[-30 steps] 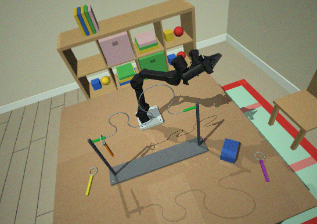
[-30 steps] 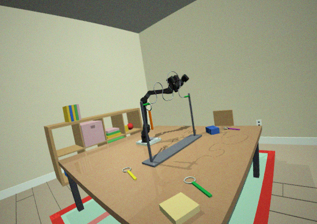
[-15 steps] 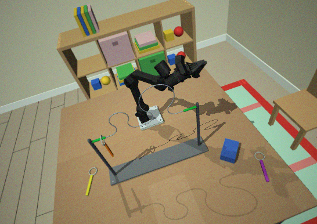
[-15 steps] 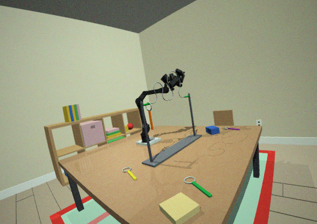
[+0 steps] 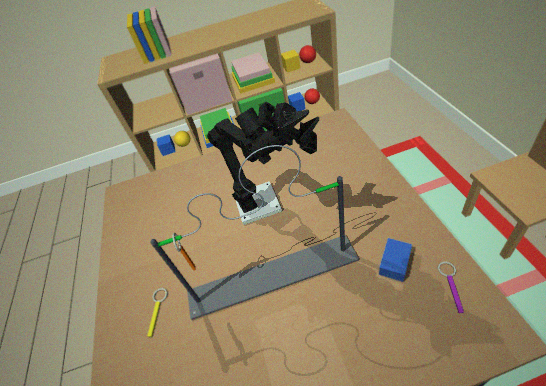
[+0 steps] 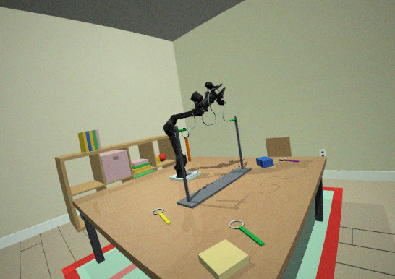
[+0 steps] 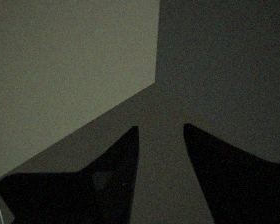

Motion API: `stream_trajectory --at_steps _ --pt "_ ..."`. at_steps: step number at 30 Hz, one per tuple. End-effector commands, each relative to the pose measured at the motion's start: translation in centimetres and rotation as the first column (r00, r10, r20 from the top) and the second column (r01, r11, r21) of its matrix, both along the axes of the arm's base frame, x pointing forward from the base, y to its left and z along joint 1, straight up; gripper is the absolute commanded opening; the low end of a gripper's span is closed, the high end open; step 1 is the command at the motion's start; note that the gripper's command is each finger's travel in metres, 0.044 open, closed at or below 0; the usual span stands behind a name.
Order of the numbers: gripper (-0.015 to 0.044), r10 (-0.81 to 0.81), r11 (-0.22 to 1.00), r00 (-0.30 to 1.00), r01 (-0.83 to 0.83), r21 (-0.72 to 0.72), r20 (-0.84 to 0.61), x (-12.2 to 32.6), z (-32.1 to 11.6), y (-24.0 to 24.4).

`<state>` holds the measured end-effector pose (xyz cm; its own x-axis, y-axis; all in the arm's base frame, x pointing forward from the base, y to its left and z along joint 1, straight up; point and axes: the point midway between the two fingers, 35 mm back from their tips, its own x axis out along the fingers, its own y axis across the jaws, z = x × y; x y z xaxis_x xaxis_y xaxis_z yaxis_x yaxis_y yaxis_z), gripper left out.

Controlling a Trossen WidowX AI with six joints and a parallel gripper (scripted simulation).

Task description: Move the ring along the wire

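Observation:
The ring (image 5: 174,240) (image 6: 188,134) hangs around the green part (image 5: 164,242) (image 6: 180,130) by the left post (image 5: 175,270) (image 6: 183,167). Its orange handle (image 5: 188,258) (image 6: 188,149) points down. The other green part (image 5: 327,188) (image 6: 232,120) meets the right post (image 5: 341,216) (image 6: 239,143). The grey wire (image 5: 300,166) (image 6: 215,118) loops between them. My gripper (image 5: 313,114) (image 6: 223,87) (image 7: 161,130) is partly open and empty. It is high up, far from the handle, tilted upward. The wire overlaps the arm in the top and exterior views; their exact spacing cannot be told.
A blue block (image 5: 396,259) (image 6: 265,162) and a purple-handled ring (image 5: 455,294) (image 6: 291,160) lie on the right. A yellow-handled ring (image 5: 154,318) (image 6: 164,217) lies near the left post. A green-handled ring (image 6: 252,235) and a yellow block (image 6: 223,257) also lie on the table.

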<state>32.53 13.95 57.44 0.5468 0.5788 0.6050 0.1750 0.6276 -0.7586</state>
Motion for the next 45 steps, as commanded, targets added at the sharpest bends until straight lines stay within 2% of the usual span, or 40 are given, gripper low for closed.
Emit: stream_trajectory --at_steps 1,9,17,27,37,45 --pt "0.0160 -0.145 0.989 0.986 0.147 -0.022 0.077 -0.7 0.9 -3.4" --pt "0.0160 -0.385 0.923 0.918 0.385 0.013 0.094 -1.4 1.0 -11.0" --pt "0.0160 -0.593 0.805 0.799 0.590 0.053 0.099 -3.7 0.9 -17.8" --pt "0.0160 -0.760 0.647 0.650 0.757 0.091 -0.006 -4.9 -1.4 -26.6" --pt "0.0160 -0.769 0.608 0.613 0.789 0.086 -0.182 -4.5 -7.8 -33.4" --pt "0.0160 -0.717 0.570 0.567 0.812 0.126 -0.406 -6.5 -16.3 -40.3"
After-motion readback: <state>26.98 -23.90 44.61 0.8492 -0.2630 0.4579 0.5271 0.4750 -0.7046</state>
